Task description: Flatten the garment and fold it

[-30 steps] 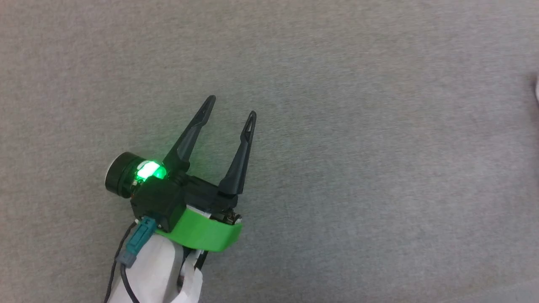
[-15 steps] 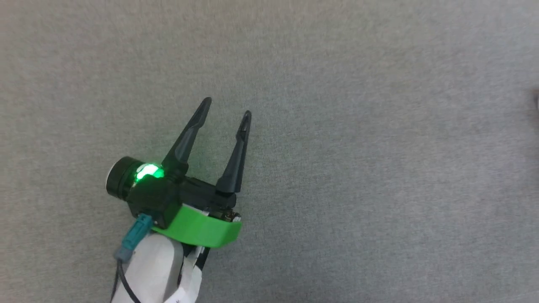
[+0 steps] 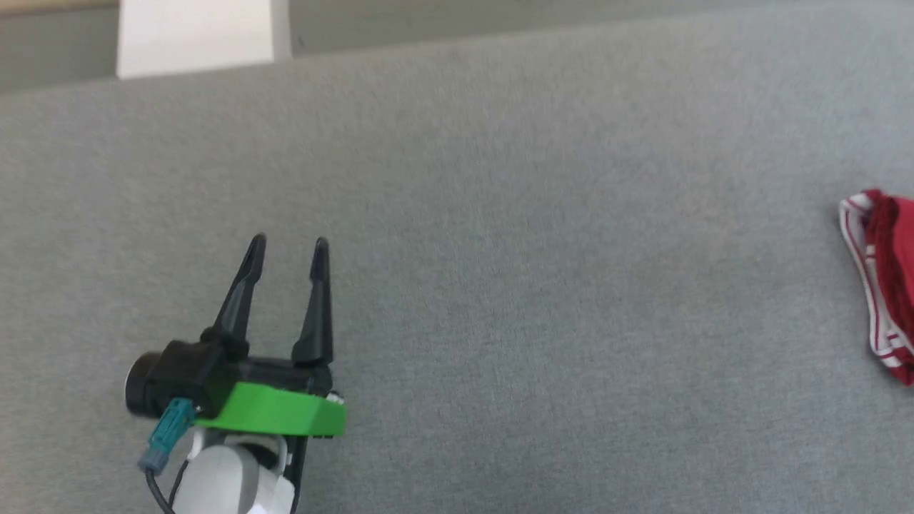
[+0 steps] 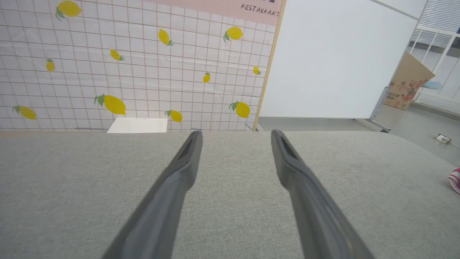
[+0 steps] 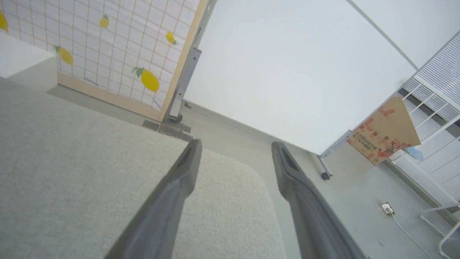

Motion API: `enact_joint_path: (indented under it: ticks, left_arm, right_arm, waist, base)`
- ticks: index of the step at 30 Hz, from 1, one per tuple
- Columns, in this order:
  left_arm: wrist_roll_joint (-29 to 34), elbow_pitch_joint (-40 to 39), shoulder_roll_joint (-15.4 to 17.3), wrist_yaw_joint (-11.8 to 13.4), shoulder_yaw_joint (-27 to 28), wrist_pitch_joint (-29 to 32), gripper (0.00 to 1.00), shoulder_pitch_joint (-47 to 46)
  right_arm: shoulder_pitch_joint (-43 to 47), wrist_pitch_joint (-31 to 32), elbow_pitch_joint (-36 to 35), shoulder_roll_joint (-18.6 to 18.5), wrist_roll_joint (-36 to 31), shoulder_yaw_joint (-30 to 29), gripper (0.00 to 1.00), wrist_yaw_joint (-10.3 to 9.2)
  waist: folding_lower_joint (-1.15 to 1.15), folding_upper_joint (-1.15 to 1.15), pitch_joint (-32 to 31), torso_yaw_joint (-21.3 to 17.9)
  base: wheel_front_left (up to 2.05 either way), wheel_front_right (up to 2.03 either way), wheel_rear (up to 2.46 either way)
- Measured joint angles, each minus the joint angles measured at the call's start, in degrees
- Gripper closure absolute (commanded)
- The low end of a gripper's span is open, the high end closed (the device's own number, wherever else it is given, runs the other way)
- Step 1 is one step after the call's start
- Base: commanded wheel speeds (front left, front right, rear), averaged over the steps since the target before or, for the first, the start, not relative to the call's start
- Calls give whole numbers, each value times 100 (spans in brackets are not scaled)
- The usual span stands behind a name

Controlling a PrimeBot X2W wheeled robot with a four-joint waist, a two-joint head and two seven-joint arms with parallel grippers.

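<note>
A bunched edge of the red garment with white, red-striped trim pokes in at the head view's right edge, lying on the grey cushion. A sliver of the garment also shows at the right edge of the left wrist view. My left gripper hovers at the lower left, open and empty, far to the left of the garment. My right gripper is open with nothing between its fingers, pointing past the cushion's rounded corner. The letters and number are hidden.
The cushion's far edge runs along the top, with a white block behind it. A lemon-print tiled panel, a white board, a cardboard box and a floor socket stand beyond.
The head camera has tilted up and turned, so the cushion's far edge, the white block and the garment's edge have come into view. My left gripper looks narrower and more upright.
</note>
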Motion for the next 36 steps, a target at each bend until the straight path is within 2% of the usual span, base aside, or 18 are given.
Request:
enact_joint_path:
  ticks: [7, 9, 16, 20, 27, 36]
  left_arm:
    - [15, 171, -27, 119, 180, 1, 0, 192]
    - [16, 203, -29, 144, 194, 0, 0, 264]
    - [164, 465, -38, 296, 127, 0, 0, 392]
    - [198, 577, -41, 344, 111, 1, 0, 415]
    - [276, 939, -41, 335, 40, 1, 0, 511]
    - [289, 988, -43, 335, 68, 1, 0, 526]
  right_arm:
    - [882, -697, -887, 936, -8, -405, 0, -1]
    - [1282, -806, -1246, 1304, -105, -589, 0, -1]
    - [2702, -981, -2172, 2594, -648, -940, 0, -1]
    - [3306, -990, -2306, 3276, -842, -1004, 0, -1]
    - [3873, -1032, -2206, 3541, -1177, -1014, 0, -1]
    - [3901, -1032, -2118, 3551, -1194, -1045, 0, -1]
  waist:
    - [0, 0, -585, 156]
    - [0, 0, -714, 236]
    - [0, 0, -940, 579]
    - [0, 0, -1019, 714]
    - [0, 0, -1120, 871]
    - [0, 0, -1139, 882]
  base:
    - [0, 0, 0]
    - [0, 0, 0]
    - [0, 0, 0]
    - [0, 0, 0]
    - [0, 0, 0]
    - [0, 0, 0]
